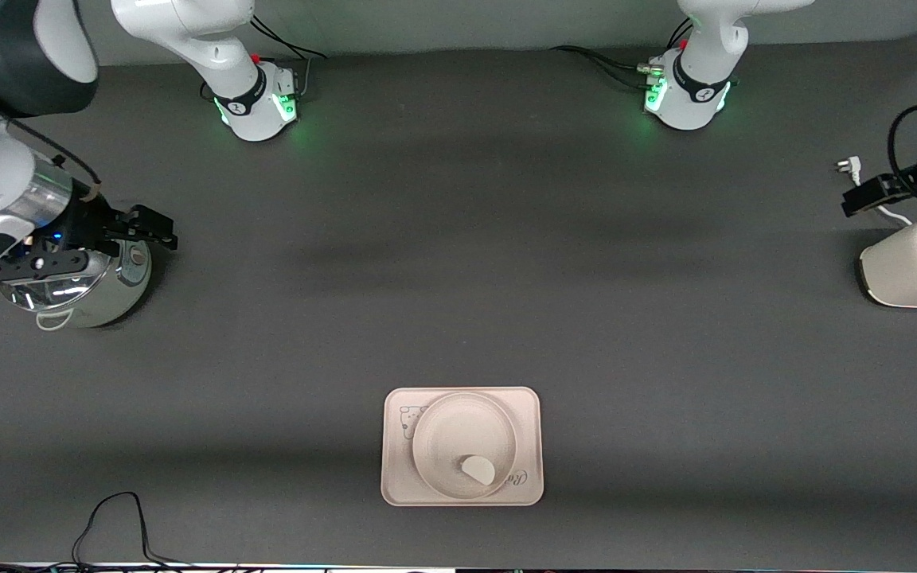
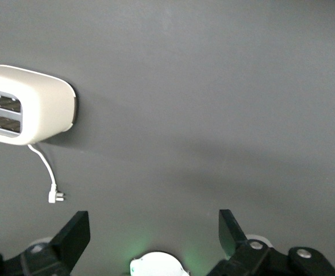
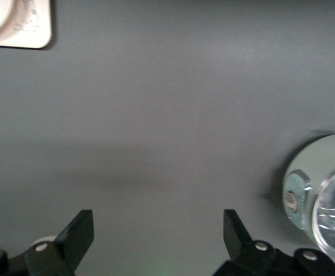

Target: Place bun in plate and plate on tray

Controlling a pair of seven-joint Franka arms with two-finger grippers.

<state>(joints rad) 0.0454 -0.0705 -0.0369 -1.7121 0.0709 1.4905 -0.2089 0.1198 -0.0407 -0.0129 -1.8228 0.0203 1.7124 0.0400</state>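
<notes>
Small white rounded bun (image 1: 478,469) lay in round cream-beige plate (image 1: 450,430); plate sat on cream-pink rectangular tray (image 1: 528,446), near front camera.
Both placements judged complete.
Left gripper (image 2: 154,231) over white toaster (image 1: 908,270), fingers open, empty.
Right gripper (image 3: 158,231) over pale green appliance, fingers open, empty.
Next: none required; both arms were still moving.

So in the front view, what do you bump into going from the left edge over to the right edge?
Right hand over the pale green appliance → tray carrying the plate and bun → left hand → toaster.
</notes>
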